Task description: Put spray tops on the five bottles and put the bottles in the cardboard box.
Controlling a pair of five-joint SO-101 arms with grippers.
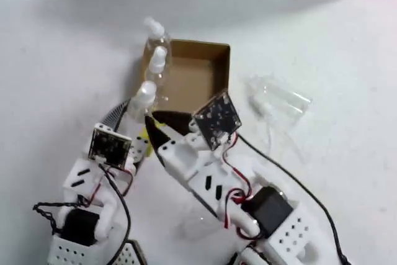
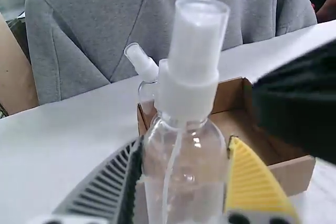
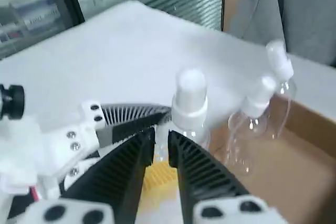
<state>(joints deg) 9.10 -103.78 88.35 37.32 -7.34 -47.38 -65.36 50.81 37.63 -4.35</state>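
Clear plastic is what matters here: one bottle [image 1: 141,98], its white spray top [image 2: 191,61] already seated, stands upright in the left gripper [image 2: 185,156]. That gripper's grey and yellow fingers are clamped on the bottle's body from either side. In the high view this arm comes up from the lower left of the frame, and the held bottle sits left of centre, just off the near left corner of the cardboard box [image 1: 198,44].

Up and slightly right of it, two more capped bottles [image 1: 158,51] lean along the box's left wall, apparently inside it. The rest of the box floor is bare brown card.

Right of the held bottle, the right gripper [image 3: 160,140] has its black fingers drawn nearly together with a narrow slit between them and nothing in it. Its tips are just beside the bottle's lower body.

On the white table [image 1: 74,48], the remaining clear bottles [image 1: 279,100] lie on their sides, one right of the box and another at bottom centre in the high view, close by the right arm. I cannot tell whether they carry tops.

My reading is that the coming move belongs to the right arm, drawing away, since the left already has the bottle. The bottle's long axis is vertical, and the open box lies up and right of the gripper in the high view. The right fingers crowd that path and would be better out of the way.
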